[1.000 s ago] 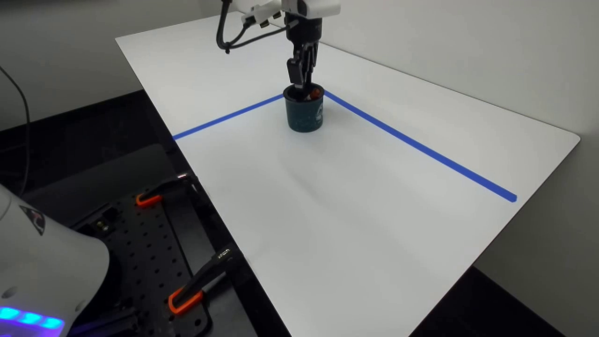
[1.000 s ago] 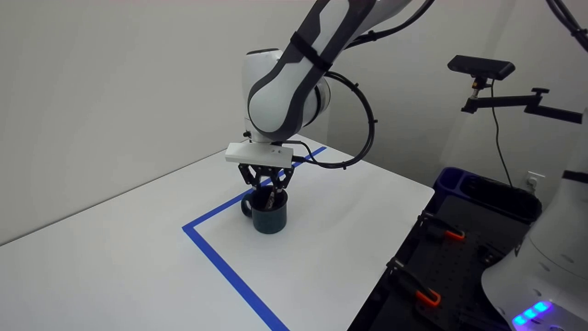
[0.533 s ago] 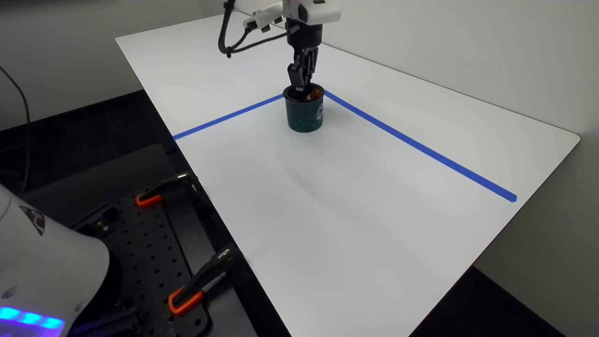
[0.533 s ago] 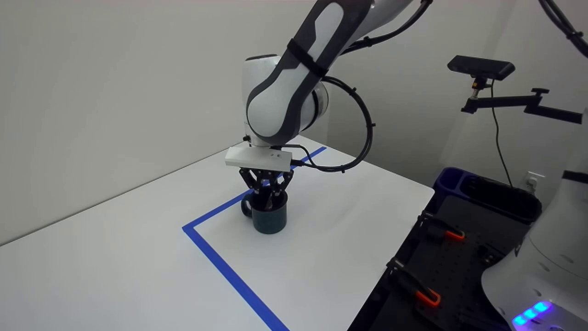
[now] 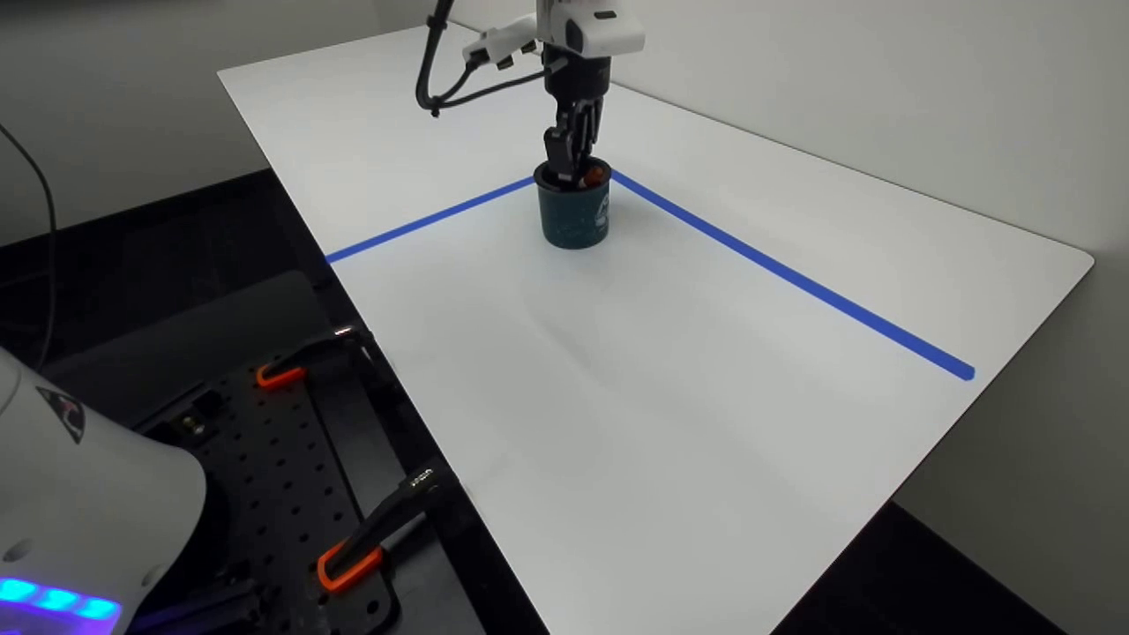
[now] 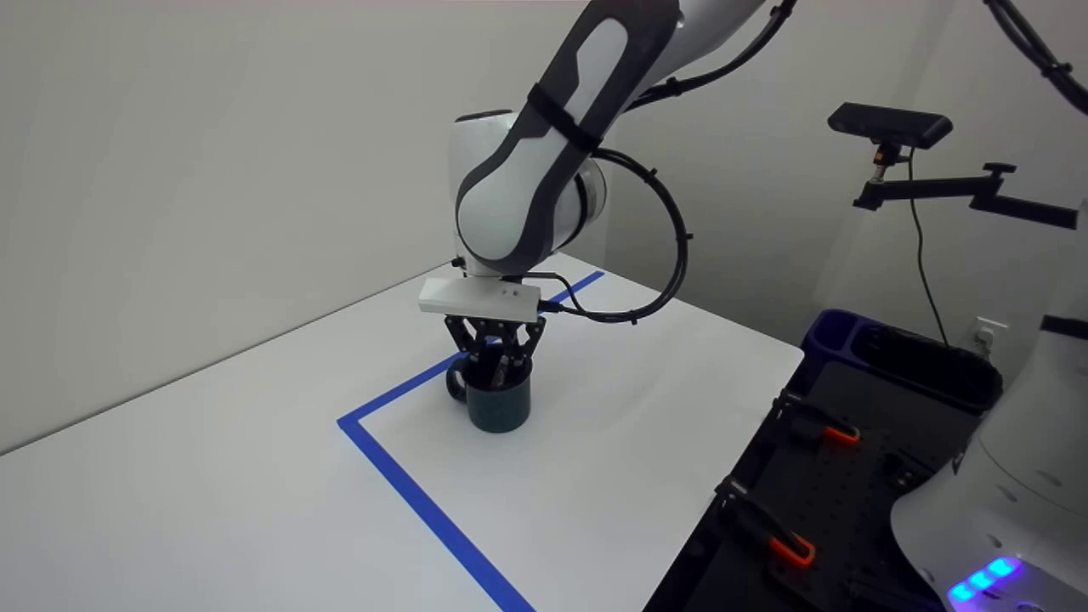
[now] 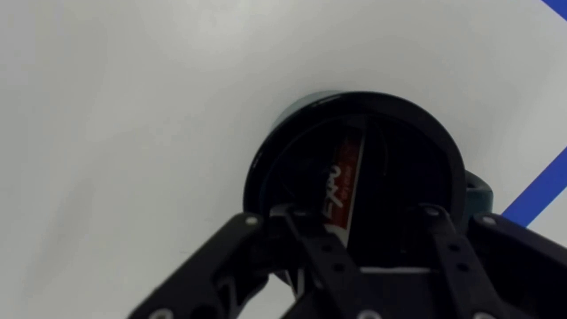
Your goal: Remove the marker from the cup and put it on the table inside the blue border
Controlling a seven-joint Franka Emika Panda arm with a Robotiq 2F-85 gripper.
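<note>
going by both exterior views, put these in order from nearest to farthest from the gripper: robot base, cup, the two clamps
1. Cup: right under the gripper.
2. Two clamps: along the edge of the table, toward the base.
3. Robot base: off the table, past the clamps.

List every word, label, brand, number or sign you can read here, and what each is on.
"EXPO": on the marker, wrist view.
Smaller line beside it: too blurred to read surely.
White mark on the cup: too small to read.
Pale marks on the clamps: too small to read.
Sticker on the robot base: too small to make out.
</note>
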